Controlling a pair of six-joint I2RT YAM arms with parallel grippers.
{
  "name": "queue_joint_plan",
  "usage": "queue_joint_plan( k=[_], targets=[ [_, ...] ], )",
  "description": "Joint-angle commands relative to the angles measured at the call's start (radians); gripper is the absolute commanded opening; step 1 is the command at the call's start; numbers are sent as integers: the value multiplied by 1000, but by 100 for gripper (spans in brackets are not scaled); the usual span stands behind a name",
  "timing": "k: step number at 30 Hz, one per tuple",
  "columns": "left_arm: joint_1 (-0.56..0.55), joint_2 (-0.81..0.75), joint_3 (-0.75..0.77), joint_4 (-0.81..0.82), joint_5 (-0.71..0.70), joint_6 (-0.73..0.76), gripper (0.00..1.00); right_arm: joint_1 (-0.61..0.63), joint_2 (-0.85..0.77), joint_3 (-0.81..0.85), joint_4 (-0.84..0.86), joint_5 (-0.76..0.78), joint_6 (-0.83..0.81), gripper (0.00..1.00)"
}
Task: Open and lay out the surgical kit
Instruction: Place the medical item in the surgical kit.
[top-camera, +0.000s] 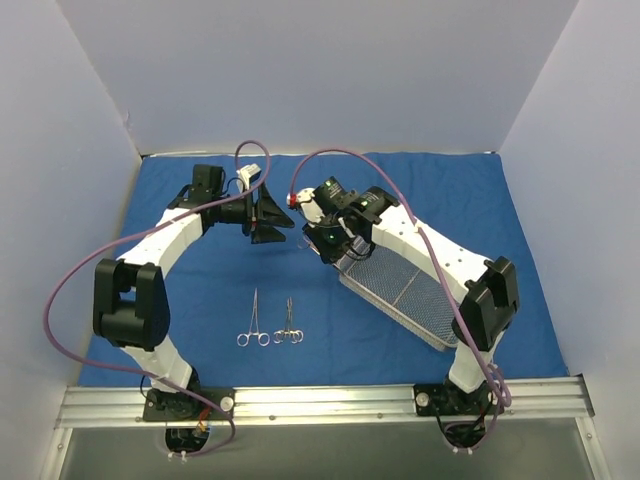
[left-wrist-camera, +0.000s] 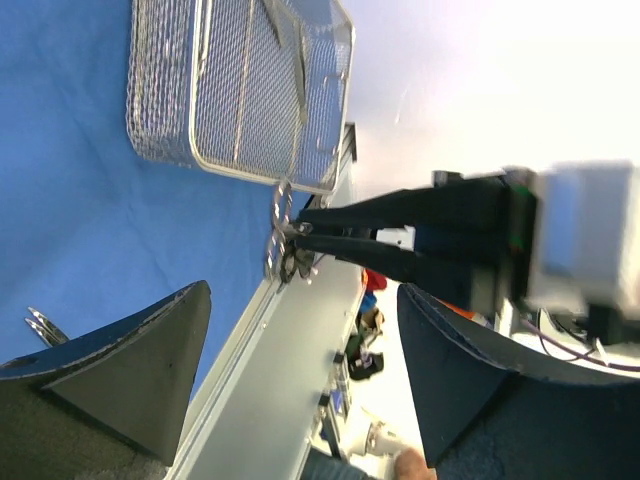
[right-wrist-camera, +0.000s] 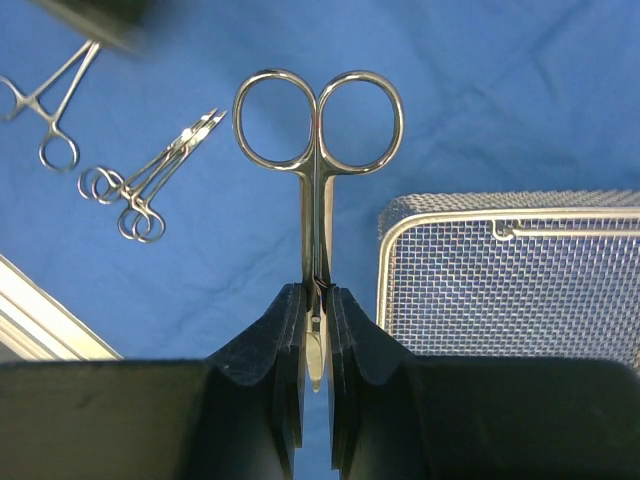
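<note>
Right gripper: clamped on scissors near the blades, rings ahead; top view too small to show this.
Left gripper: jaws wide, holding nothing.
Tray: right of Right gripper, cropped.

Top camera looks down from behind; wrist cameras sit close behind their fingers, the left seemingly rolled sideways. All three share the tray.

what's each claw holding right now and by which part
The right claw pinches a ring-handled steel instrument by its tip end, with the finger rings sticking out free. The left claw is open and holds nothing.
</note>
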Motion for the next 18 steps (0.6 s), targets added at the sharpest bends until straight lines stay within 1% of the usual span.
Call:
queue_joint_plan(
  k=[1, 3, 5, 7, 9, 11, 18],
  targets=[
    [-28, 31, 35, -33, 35, 55, 84, 24, -46, 6, -25, 53, -64, 0],
    [-44, 44, 67, -129, 29, 101, 84, 27, -62, 0, -28, 38, -72, 0],
    [-64, 66, 82, -154, 31, 132, 83, 30, -77, -6, -28, 27, -75, 0],
    [-77, 92, 118, -218, 29, 182, 83, 35, -94, -14, -28, 16, -77, 0],
    [-96, 106, 138, -260, 23, 204, 80, 41, -100, -14, -31, 12, -77, 0],
    [-102, 106, 136, -257, 23, 201, 79, 49, -103, -20, -34, 5, -74, 0],
    [-108, 107, 118, -193, 44, 152, 67, 66, -119, -40, -22, -2, -66, 0]
  ],
)
